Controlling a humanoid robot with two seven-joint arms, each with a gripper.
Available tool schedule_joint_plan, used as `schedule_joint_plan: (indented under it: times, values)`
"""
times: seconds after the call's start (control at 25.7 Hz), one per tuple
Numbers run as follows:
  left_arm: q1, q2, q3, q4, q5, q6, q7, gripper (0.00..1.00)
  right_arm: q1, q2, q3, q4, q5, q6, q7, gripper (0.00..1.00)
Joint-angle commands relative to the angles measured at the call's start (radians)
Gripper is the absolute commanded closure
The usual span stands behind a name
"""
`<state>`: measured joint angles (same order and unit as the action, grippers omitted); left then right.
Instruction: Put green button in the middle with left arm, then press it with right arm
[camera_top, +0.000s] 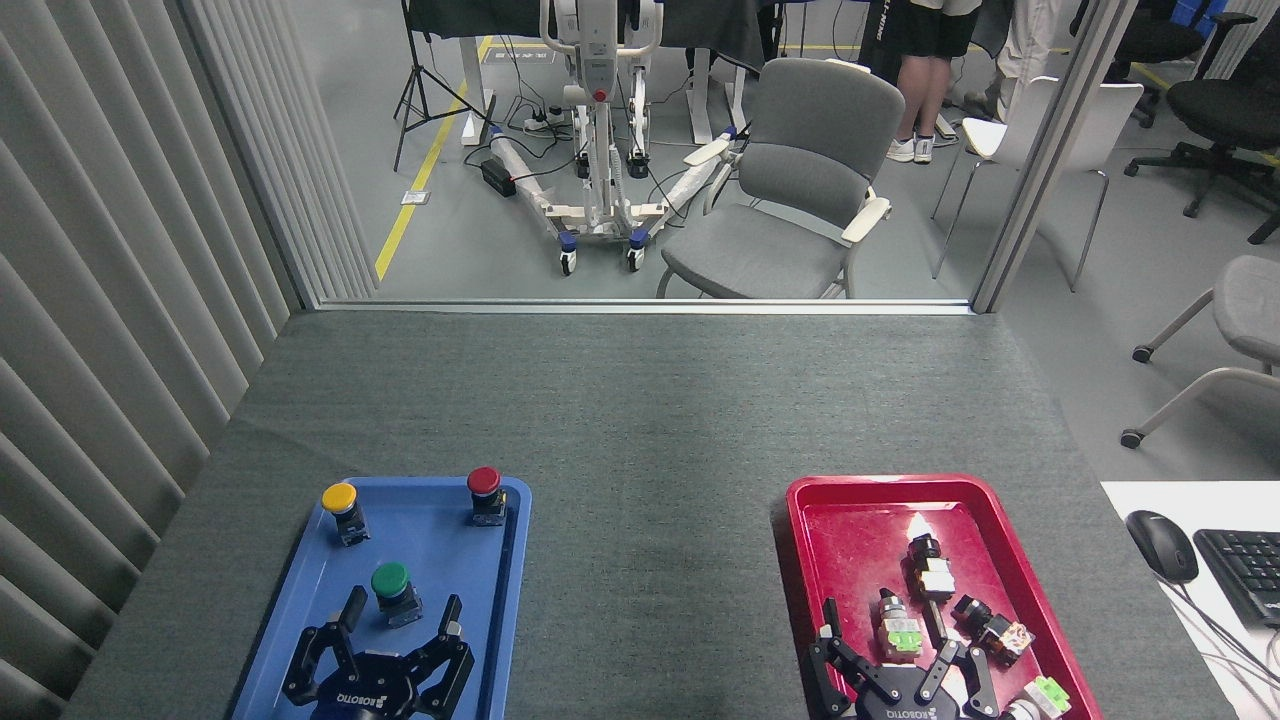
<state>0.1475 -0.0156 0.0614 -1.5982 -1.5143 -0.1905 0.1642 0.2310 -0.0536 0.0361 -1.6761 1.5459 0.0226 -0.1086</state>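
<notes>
The green button (392, 588) stands upright in the blue tray (500, 590), near its middle. My left gripper (400, 612) hovers just below it with its fingers spread open; the fingertips flank the button's base and do not close on it. My right gripper (885, 640) is over the near part of the red tray (805, 540), also open, with nothing held. The middle (655, 560), the bare dark-grey table surface between the two trays, has nothing on it.
A yellow button (342, 508) and a red button (485, 492) stand at the blue tray's far end. The red tray holds several small switches (935, 578). A mouse (1162, 545) and keyboard (1245, 570) lie at the right on a white desk.
</notes>
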Motion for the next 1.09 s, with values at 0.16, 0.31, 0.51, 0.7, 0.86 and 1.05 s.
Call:
schedule_joint_plan:
  times: [0.16,0.31,0.51,0.7,0.86,1.05]
  values:
    - [0.004,0.006,0.002,-0.023,0.036,-0.009,0.020,0.00,-0.010,0.023,-0.001,0.009,0.023,-0.006,-0.005,0.00]
    - [0.018,0.025,0.000,-0.020,0.048,-0.009,0.034,0.00,-0.010,0.027,0.002,0.007,0.062,0.000,-0.005,0.00]
    - [0.026,0.023,0.003,-0.022,0.065,-0.001,0.054,0.00,0.004,0.026,0.007,0.007,0.080,0.002,-0.008,0.00]
    - [0.026,0.026,-0.002,-0.005,0.080,-0.009,0.051,0.00,0.007,0.031,0.002,0.006,0.137,0.002,-0.010,0.00]
    - [0.027,0.025,-0.002,-0.003,0.080,-0.009,0.052,0.00,0.007,0.032,0.001,0.006,0.137,0.000,-0.010,0.00]
    - [0.024,0.025,-0.002,-0.003,0.080,-0.009,0.052,0.00,0.008,0.031,0.001,0.007,0.134,0.002,-0.016,0.00]
